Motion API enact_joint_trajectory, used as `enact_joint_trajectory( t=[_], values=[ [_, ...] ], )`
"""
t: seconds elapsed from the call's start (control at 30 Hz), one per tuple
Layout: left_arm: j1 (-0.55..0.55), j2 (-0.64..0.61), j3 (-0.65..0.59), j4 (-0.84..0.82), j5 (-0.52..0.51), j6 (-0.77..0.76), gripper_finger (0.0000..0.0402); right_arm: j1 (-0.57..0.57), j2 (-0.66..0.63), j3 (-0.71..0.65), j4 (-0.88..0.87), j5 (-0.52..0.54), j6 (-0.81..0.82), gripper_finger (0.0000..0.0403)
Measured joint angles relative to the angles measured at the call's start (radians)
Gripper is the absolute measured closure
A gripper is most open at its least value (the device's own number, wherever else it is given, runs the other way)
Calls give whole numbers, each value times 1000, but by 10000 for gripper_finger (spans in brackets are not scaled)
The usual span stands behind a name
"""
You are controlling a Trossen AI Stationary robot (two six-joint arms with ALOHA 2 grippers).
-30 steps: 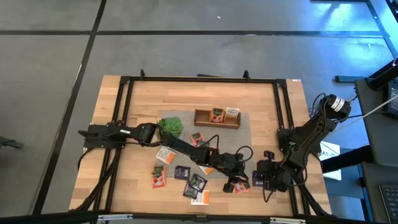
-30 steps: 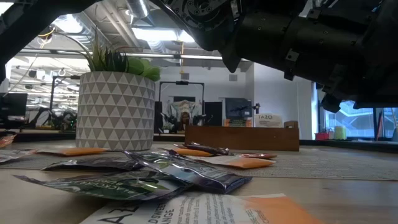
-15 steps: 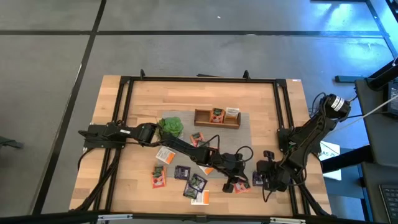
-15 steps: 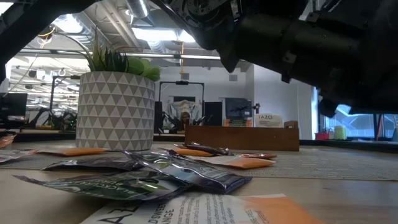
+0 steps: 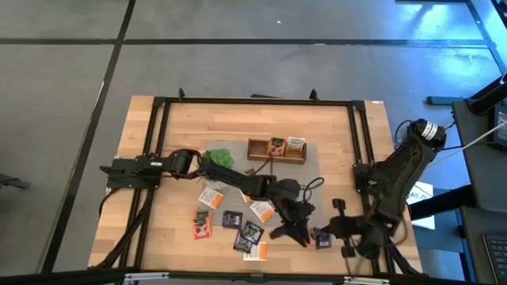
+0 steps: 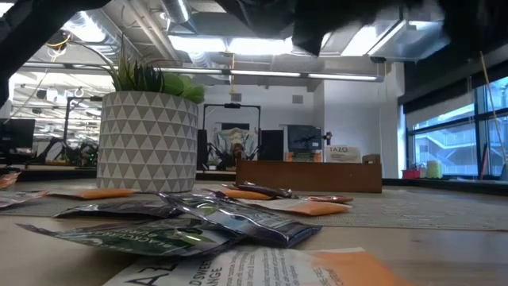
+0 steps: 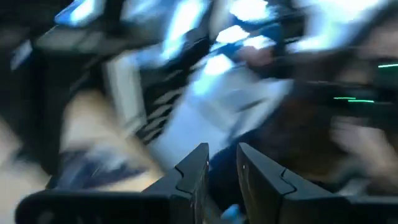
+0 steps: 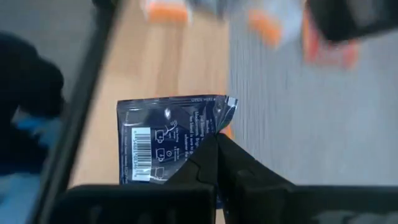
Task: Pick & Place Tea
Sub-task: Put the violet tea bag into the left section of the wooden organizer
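Observation:
Several flat tea sachets (orange-red, dark purple, white with orange) lie on the table's near middle, and they fill the foreground of the low view. My right gripper is near the front edge, shut on a dark blue-purple sachet; that sachet also shows in the high view. My left gripper hangs just left of it, its fingers a small gap apart with nothing between them. A bit of orange shows behind the held sachet. My right gripper pinches the dark sachet between its two fingers at one edge, near a corner. The fingers come slanting down from the table's right side. The sachet sticks out ahead of the fingers, its barcode face toward the wrist camera, seemingly clear of the table.
A brown wooden box with sachets in it stands at the back of the grey mat, also in the low view. A green plant in a patterned pot stands left of it, under my left arm. Black frame rails run along the table's sides.
Both arms have gone up, out of the low view's upper right. My right gripper has gone toward the near edge, now shut on the dark sachet. My left gripper has come up off the spot beside it; its wrist view is blurred by the motion.

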Motion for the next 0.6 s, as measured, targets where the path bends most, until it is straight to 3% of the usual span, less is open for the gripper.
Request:
enact_joint_trajectory(
  t=[0.07, 0.17, 0.3, 0.43, 0.6],
  values=[
    [-3, -15, -20, 170, 72, -45, 320, 57, 0, 43, -1, 146, -75, 401],
    [-6, -17, -58, 389, 85, -145, 321, 147, -1, 93, 3, 396, -223, 401],
    [4, -14, -118, 511, -52, -183, 323, 221, -1, 123, 129, 640, -513, 401],
    [5, -12, -123, 499, -189, -224, 320, 216, -1, 125, 377, 668, -871, 401],
    [-7, -11, -123, 488, -206, -215, 321, 131, -1, 126, 631, 505, -1191, 398]
  ],
)
